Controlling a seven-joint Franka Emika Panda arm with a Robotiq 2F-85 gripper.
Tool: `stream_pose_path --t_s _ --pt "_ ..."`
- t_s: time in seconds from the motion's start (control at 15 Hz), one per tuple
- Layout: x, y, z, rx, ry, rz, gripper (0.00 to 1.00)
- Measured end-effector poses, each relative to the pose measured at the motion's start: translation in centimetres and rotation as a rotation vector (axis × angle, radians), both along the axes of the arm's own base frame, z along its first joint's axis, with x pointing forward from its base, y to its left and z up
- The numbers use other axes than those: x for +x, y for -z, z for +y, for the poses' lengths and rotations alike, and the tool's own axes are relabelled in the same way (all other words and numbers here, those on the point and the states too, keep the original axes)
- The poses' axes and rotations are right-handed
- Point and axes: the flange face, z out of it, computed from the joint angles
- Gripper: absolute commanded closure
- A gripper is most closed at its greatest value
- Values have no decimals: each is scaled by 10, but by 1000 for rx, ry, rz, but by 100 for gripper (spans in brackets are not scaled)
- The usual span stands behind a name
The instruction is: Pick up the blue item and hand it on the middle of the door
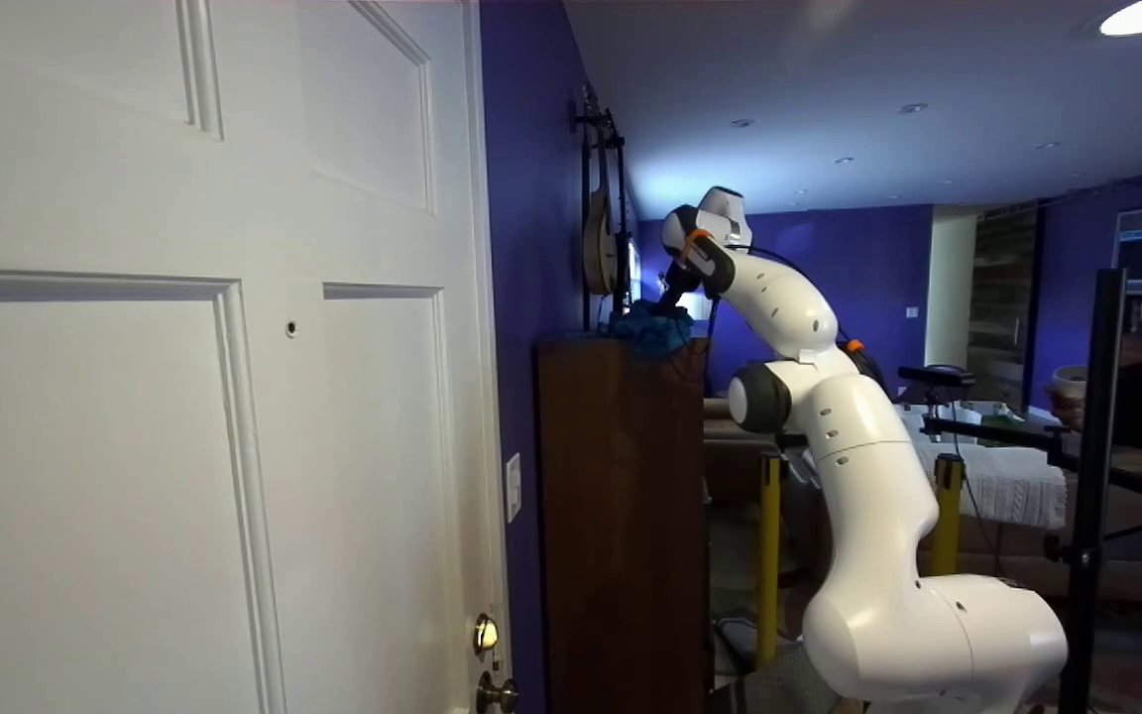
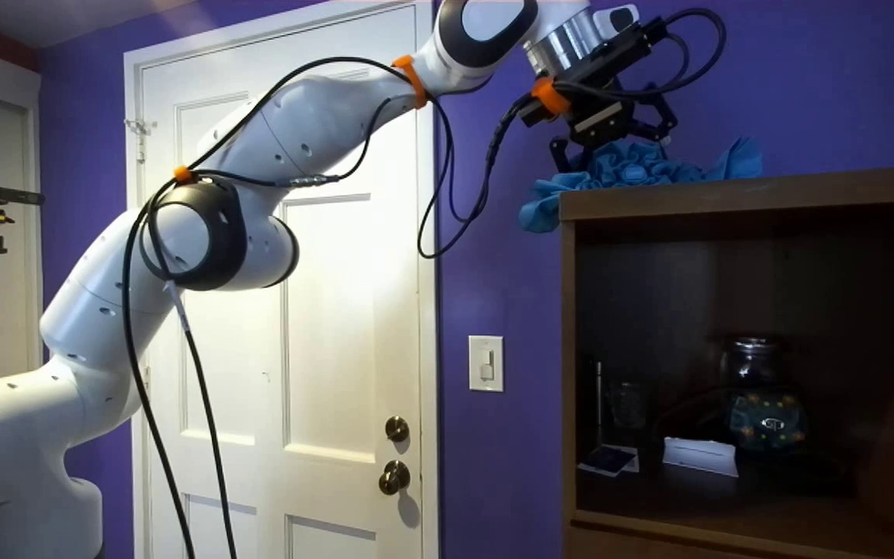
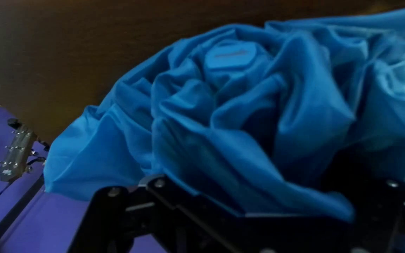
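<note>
The blue item is a crumpled blue cloth with a small raised tab, lying on the cabinet top and hanging over its edge. It shows in both exterior views (image 1: 658, 332) (image 2: 637, 164) and fills much of the wrist view (image 3: 206, 105). My gripper (image 2: 612, 151) points down at it; its fingers stand apart on either side of part of the cloth. In the wrist view the gripper (image 3: 272, 198) has cloth folds between its spread fingers; the fingertips are hidden in cloth and shadow. The white panelled door (image 1: 135, 476) is in both exterior views (image 2: 330, 310), shut, away from the gripper.
The brown cabinet (image 1: 621, 516) stands against the purple wall beside the door; its open shelf (image 2: 649, 528) holds a jar, a small bag and papers. A guitar (image 1: 599, 243) hangs on the wall near the gripper. Loose cables (image 2: 455, 233) hang from the arm. Door knobs (image 2: 394, 477) stick out.
</note>
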Motion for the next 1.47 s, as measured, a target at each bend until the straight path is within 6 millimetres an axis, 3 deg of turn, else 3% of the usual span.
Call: stream_pose_path --t_s 0.07,0.13,0.87,1.47 --pt "2 3 0 9 -3 6 25" --pt "3 5 0 14 -6 11 26" --pt "5 8 9 44 -44 60 99" --pt "-7 -5 21 37 -153 69 100"
